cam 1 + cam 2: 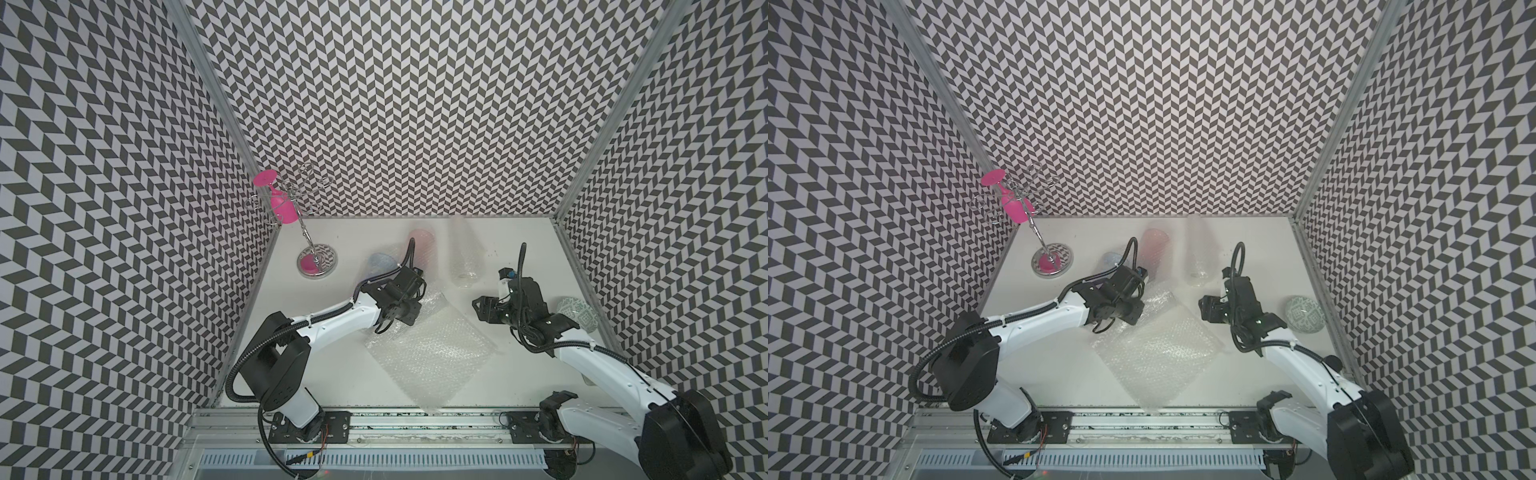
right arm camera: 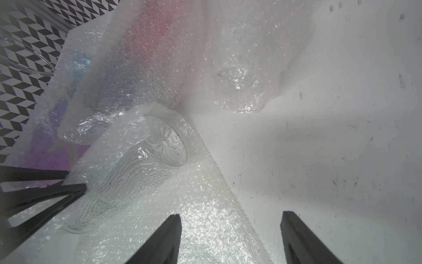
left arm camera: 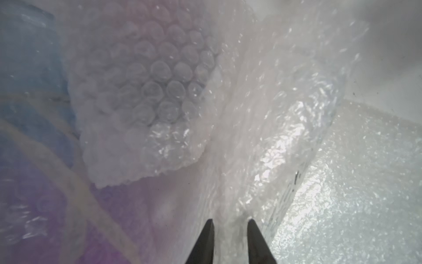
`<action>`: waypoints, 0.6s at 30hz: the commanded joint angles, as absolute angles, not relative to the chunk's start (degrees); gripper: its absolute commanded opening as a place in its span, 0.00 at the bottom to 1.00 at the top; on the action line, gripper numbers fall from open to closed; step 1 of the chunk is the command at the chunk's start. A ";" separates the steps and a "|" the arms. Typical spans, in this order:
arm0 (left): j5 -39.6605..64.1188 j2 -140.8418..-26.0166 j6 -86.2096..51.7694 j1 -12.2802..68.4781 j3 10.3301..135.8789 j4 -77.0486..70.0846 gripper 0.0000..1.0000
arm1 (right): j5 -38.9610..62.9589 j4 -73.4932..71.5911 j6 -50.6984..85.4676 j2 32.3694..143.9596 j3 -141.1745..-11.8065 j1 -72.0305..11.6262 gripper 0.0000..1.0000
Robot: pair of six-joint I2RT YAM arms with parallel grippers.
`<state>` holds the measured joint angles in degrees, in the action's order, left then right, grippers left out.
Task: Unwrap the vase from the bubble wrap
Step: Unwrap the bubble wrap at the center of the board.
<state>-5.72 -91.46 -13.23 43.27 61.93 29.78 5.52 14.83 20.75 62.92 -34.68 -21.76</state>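
Note:
A clear ribbed glass vase (image 2: 141,160) lies on its side on a spread sheet of bubble wrap (image 1: 436,357), with a flap of the wrap still folded over its far side. In the left wrist view a raised fold of bubble wrap (image 3: 262,137) runs between the narrow jaws of my left gripper (image 3: 230,221), which is closing on it. In both top views the left gripper (image 1: 417,297) sits over the sheet's far left corner and hides part of the vase. My right gripper (image 2: 230,217) is open and empty, over the sheet's right edge (image 1: 1208,328).
Behind the sheet stand a pink wrapped bundle (image 1: 423,245), a blue wrapped one (image 1: 379,262) and a tall clear wrapped one (image 1: 462,253). A green patterned vase (image 1: 577,313) sits by the right wall. A wire rack (image 1: 316,259) holding a pink glass stands at the back left.

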 commanded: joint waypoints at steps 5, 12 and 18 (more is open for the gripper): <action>-0.79 -92.79 -11.80 35.27 62.50 29.61 0.12 | 2.47 13.10 13.76 62.28 -40.56 -30.09 0.70; 2.47 -95.22 -10.18 29.15 65.37 29.62 0.05 | 1.41 10.53 4.55 64.30 -43.75 -42.86 0.71; 7.49 -97.01 -9.89 26.40 66.80 30.14 0.10 | 0.30 4.18 -5.96 62.94 -40.96 -49.36 0.74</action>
<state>4.25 -95.85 -10.66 27.66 64.93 29.45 1.28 11.31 2.04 64.18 -42.57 -47.68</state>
